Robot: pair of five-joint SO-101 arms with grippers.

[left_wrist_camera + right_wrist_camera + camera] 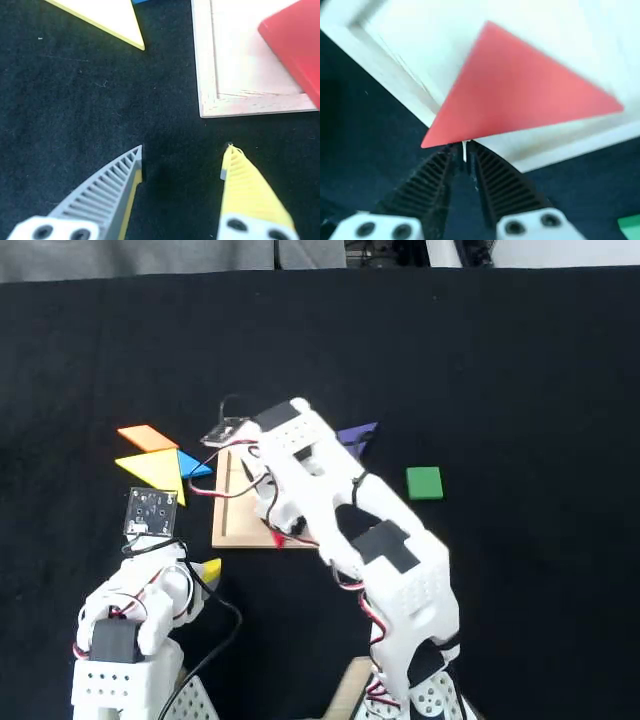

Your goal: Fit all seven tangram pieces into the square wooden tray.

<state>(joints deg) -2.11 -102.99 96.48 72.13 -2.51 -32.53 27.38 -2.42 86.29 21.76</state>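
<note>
Lying partly inside the square wooden tray, the red triangle overhangs the tray's near rim. The right gripper has its fingers together, tips at the triangle's near edge. The left gripper hangs spread apart over the black cloth, near the tray's near-left corner. Left of the tray lie the yellow triangle, blue triangle and orange parallelogram. On the right lie the purple triangle and green square.

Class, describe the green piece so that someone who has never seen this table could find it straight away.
Find the square wooden tray in the middle of the black table. To its right in the high view, right of and below the purple piece, the green piece lies alone on the table. It is the only green one, square, touching nothing.
</note>
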